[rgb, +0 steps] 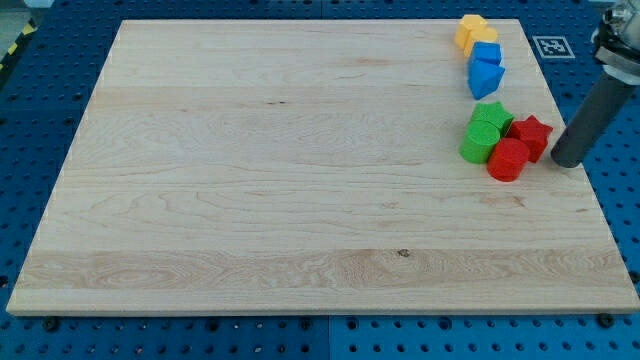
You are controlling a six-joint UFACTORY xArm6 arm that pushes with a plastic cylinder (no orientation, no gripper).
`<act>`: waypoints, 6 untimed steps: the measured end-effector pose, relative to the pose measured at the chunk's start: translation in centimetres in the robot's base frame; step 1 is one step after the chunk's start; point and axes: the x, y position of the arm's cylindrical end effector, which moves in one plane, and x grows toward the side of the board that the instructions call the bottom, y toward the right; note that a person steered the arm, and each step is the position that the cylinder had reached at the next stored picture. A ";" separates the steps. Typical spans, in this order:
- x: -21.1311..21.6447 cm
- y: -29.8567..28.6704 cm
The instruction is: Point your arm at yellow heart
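Two yellow blocks sit touching near the board's top right corner, one (469, 26) at the corner side and one (484, 40) just below it; I cannot tell which is the heart. My tip (565, 161) rests on the board near its right edge, well below the yellow blocks. It stands just right of a red star block (531, 135), close to it but apart. The dark rod slants up to the view's right.
Two blue blocks (486, 54) (485, 79) lie just below the yellow ones. Two green blocks (491, 118) (478, 143) and a second red block (508, 160) cluster left of my tip. The wooden board (280, 170) lies on a blue pegboard.
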 end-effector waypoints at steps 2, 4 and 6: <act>-0.2 -1.3; -5.5 1.3; -14.3 1.3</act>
